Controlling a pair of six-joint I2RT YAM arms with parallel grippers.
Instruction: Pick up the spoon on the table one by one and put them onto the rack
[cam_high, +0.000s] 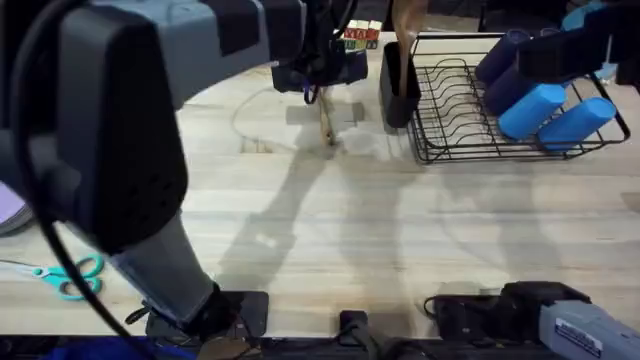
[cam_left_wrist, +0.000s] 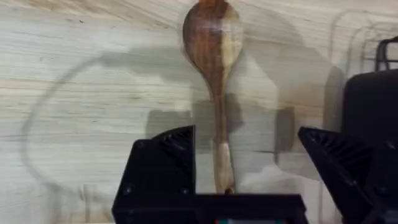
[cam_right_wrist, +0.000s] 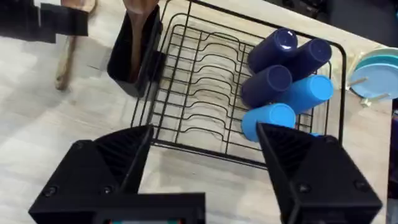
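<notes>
A brown wooden spoon lies flat on the table, left of the rack. My left gripper is open over the spoon's handle, which runs between the fingers nearer one of them; in the overhead view this gripper hangs above the spoon. Another wooden spoon stands in the rack's black caddy. My right gripper is open and holds nothing, high above the rack.
Several blue cups lie in the rack's right half. Teal-handled scissors rest near the table's left front. Small coloured blocks sit behind the left gripper. Teal plates are beyond the rack.
</notes>
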